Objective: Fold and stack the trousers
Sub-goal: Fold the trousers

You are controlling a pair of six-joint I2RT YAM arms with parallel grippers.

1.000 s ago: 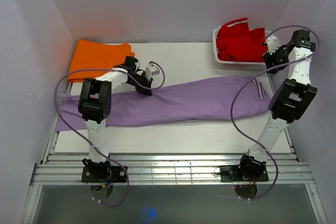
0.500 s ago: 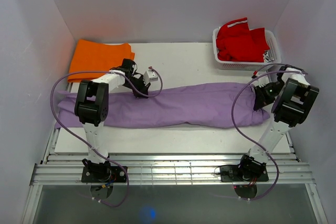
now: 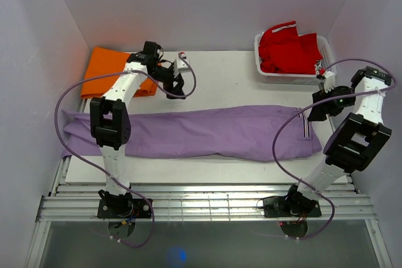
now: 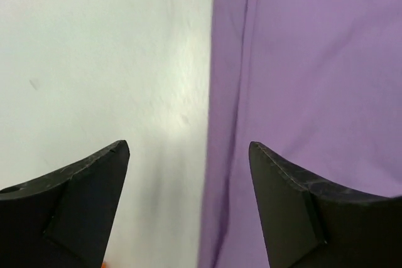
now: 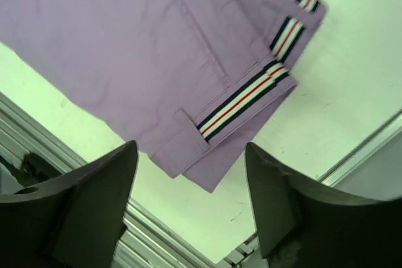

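Left jaws and right jaws have lifted off the trousers (image 3: 207, 133) and released; we see them flat on counter (image 3: 239, 73).

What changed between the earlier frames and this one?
The left gripper let go of the trousers and lifted away toward the far side, fingers open. The right gripper came down from beside the basket onto the waistband end, then released and rose. That end now lies nearer the arms. The orange garment and the red garment stayed put.
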